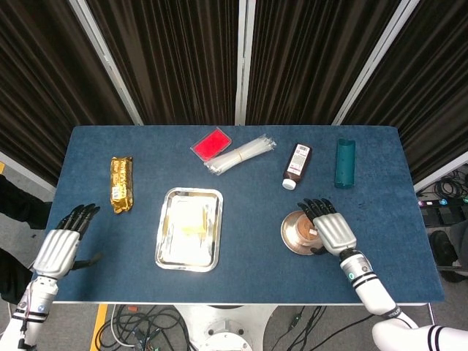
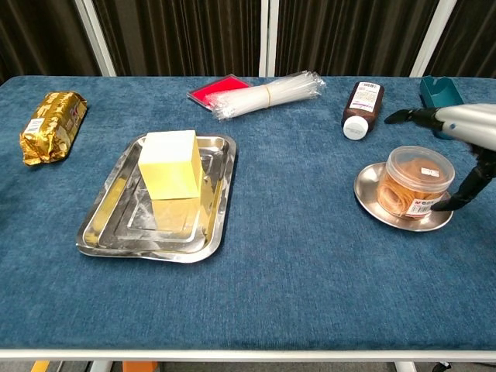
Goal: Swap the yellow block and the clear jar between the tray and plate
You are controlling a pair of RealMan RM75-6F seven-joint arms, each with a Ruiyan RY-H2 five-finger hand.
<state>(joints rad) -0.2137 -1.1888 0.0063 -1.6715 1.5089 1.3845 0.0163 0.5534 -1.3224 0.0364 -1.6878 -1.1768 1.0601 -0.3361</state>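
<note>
Clear jar [image 2: 417,183] sitting upright on the round plate [image 2: 373,201], lid on. Yellow block [image 2: 169,163] standing in the tray [image 2: 222,203], well to the left of the plate, with bare blue table [image 1: 248,234] between tray and plate.

Right hand [image 1: 327,226] open and let go, fingers spread, just right of the jar and over the plate's right edge. Thumb tip low beside the jar in the chest view; touching or not, cannot tell. Left hand [image 1: 62,243] far left of the plate, past the tray, near the table's left edge, fingers out flat, holding nothing.

Brown bottle [image 2: 361,107] lying just behind the plate. Teal holder [image 1: 344,162] behind and right of the plate. Bundle of clear straws [image 2: 265,94] and a red card [image 2: 216,89] behind and left of it, past the tray's far end. Gold packet [image 2: 49,124] far left of the plate, beyond the tray.

Head view only: the left hand, and all four table edges. Chest view only: the label on the jar's side, and the block's height above the tray.
</note>
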